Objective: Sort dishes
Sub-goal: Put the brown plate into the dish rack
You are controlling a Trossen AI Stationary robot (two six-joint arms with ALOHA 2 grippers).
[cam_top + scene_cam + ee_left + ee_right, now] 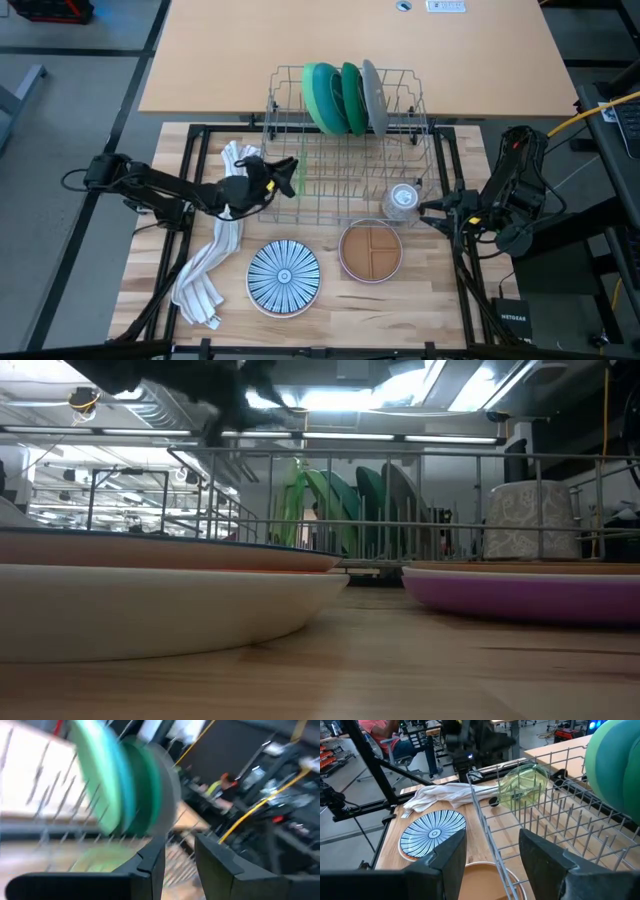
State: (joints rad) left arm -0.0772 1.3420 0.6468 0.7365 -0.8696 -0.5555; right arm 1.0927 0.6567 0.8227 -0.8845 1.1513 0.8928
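Note:
A wire dish rack [345,150] holds a green plate [322,97], a teal plate [352,97] and a grey plate [375,95], all standing on edge at its far side. A light green plate [522,787] stands tilted among the rack's wires at its left side [300,180]. My left gripper [290,166] hovers at the rack's left rim just beside that plate; its fingers are apart with nothing between them [180,842]. My right gripper [432,210] is open and empty [492,840] at the rack's near right corner.
A blue-and-white striped plate [283,277] and an orange patterned plate in a purple bowl [371,250] lie on the table in front of the rack. A white striped towel [215,260] lies at the left. A grey-beige cup [403,200] with a white pattern stands in the rack's near right corner.

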